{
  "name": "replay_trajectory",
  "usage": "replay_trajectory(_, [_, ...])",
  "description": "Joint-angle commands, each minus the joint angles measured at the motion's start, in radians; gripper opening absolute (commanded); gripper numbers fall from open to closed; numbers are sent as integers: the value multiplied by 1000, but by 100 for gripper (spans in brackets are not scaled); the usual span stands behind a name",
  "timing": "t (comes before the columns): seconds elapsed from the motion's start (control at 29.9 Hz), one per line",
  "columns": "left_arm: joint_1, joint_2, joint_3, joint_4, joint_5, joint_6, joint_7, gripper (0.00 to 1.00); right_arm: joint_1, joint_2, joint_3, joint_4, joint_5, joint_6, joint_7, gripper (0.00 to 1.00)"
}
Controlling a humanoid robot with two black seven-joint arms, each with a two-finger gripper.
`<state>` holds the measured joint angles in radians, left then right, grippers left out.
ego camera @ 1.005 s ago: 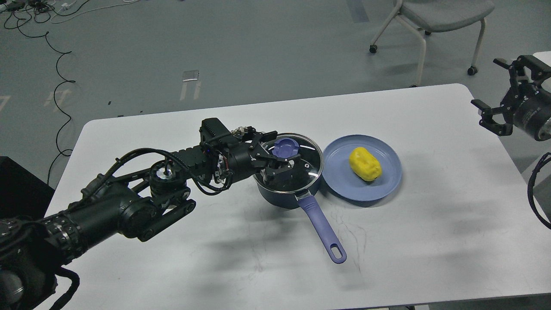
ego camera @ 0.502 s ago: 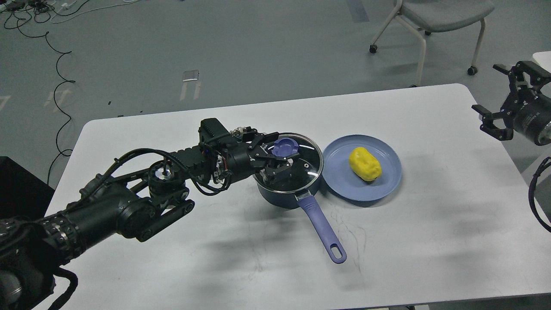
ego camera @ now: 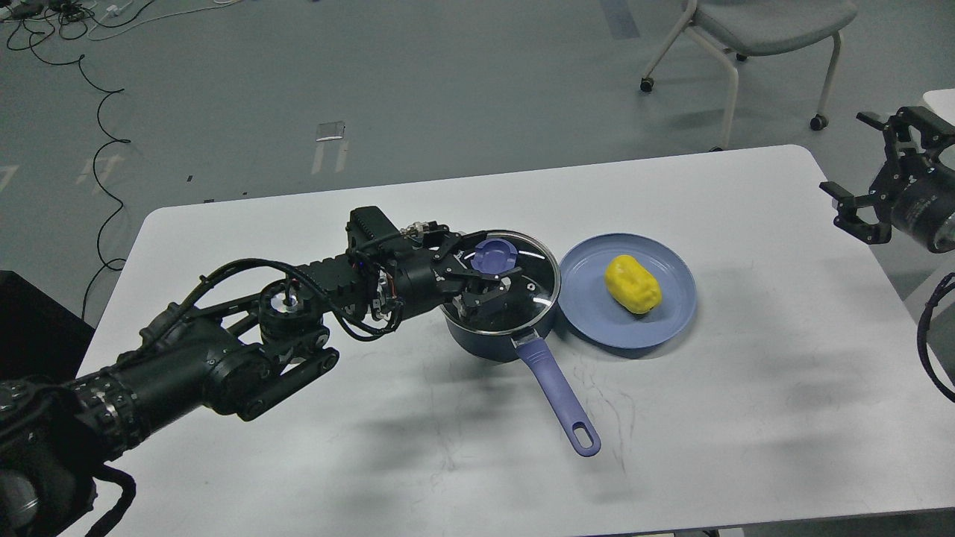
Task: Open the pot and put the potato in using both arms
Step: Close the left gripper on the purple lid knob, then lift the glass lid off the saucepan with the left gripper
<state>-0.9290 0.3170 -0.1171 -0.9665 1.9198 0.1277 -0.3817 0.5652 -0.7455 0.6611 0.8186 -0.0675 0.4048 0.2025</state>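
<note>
A dark blue pot [ego camera: 489,339] with a purple handle [ego camera: 559,399] stands mid-table, its glass lid [ego camera: 533,287] on it. My left gripper [ego camera: 489,261] reaches in from the left, and its fingers hold the lid's purple knob [ego camera: 496,256] from above and below. The lid rests flat on the pot. A yellow potato [ego camera: 633,283] lies on a blue plate [ego camera: 589,298] right of the pot. My right gripper [ego camera: 858,160] hangs open and empty off the table's right edge, far from the potato.
The white table [ego camera: 746,418] ends close behind the plate's right side. A grey chair [ego camera: 753,30] stands behind the table at the far right. Cables [ego camera: 97,119] lie on the floor at the far left.
My right gripper has barely moved. My left gripper's fingers have closed slightly on the knob. The lid and pot have not moved.
</note>
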Motion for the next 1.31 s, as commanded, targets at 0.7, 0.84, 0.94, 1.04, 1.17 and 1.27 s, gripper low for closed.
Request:
replay_trajectory(0.7, [-8,11,-3,-3,-8,0,0,57,1,1,0,1,0,-8,0,100])
replay_trajectory(0.84, [-36,28,-4,-21,-30,0,-2,57,1,1,0,1,0,-9,0,100])
replay_trajectory(0.94, [-51,53,-4,-66,-62,-2,-2,57,1,1,0,1,0,-9,0,100])
replay_trajectory(1.04, [-80,86,-4,-87,-85,-3,-2,58,1,1,2,1,0,-9,0,100])
replay_trajectory(1.17, [-93,132,-3,-87,-85,-3,-3,58,1,3,0,2,0,-9,0,100])
replay_trajectory(1.27, [-82,189,-3,-87,-87,-3,-6,58,1,6,0,1,0,-9,0,100])
